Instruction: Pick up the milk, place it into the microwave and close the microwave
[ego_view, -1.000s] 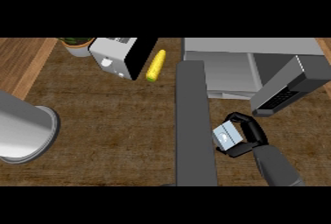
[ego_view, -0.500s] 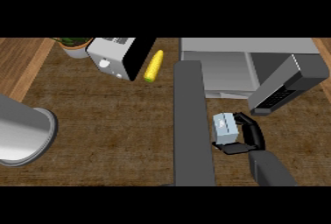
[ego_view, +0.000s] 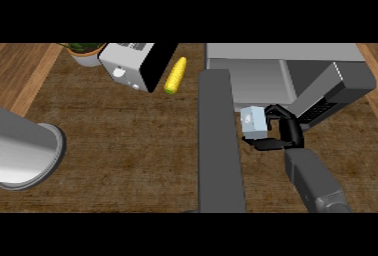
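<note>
My right hand (ego_view: 289, 131) is curled round a small pale blue and white milk carton (ego_view: 255, 121), with the fingers behind it and the thumb below. It holds the carton just in front of the open microwave (ego_view: 251, 82), near the lower edge of the grey cavity. The microwave's door (ego_view: 220, 145) stands open and shows as a long grey bar running toward me, just left of the carton. The dark control side (ego_view: 336, 95) lies to the right of the hand. My left hand does not show.
A white and black appliance (ego_view: 133, 65) sits at the back left, with a yellow corn cob (ego_view: 176, 75) beside it and a potted plant (ego_view: 83, 52) behind. A large grey cylinder (ego_view: 26, 152) fills the left edge. Brown countertop (ego_view: 125, 145) lies between.
My right hand has carried the milk carton away from me, toward the microwave's opening, and turned it more upright. The door and the other things have not moved.
</note>
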